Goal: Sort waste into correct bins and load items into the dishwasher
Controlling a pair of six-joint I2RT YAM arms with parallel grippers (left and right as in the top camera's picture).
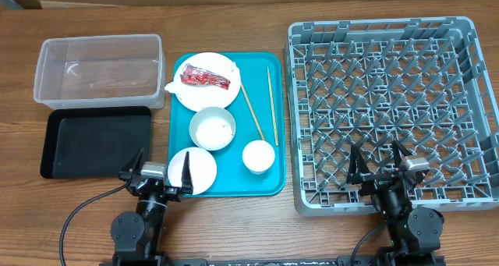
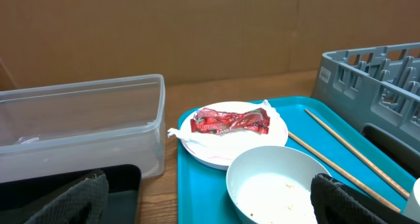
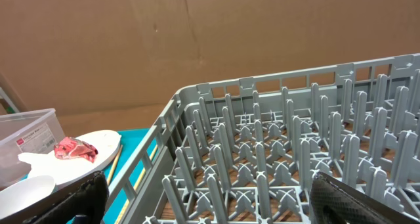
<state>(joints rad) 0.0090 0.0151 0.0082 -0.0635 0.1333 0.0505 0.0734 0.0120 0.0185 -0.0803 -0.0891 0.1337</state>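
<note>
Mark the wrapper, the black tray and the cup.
Wrapper (image 2: 230, 122), left wrist view, middle of the foil.
Black tray (image 1: 97, 141), overhead view, bare floor.
Cup (image 1: 258, 156), overhead view, its inside.

Red wrapper (image 1: 206, 79) on white plate (image 1: 207, 99)

A wooden table (image 1: 234, 227) with brown, streaky grain running left to right fills the overhead view. Behind its far edge stands a plain brown board (image 2: 197, 33), like cardboard, faintly creased. The light is even, the shadows soft
</note>
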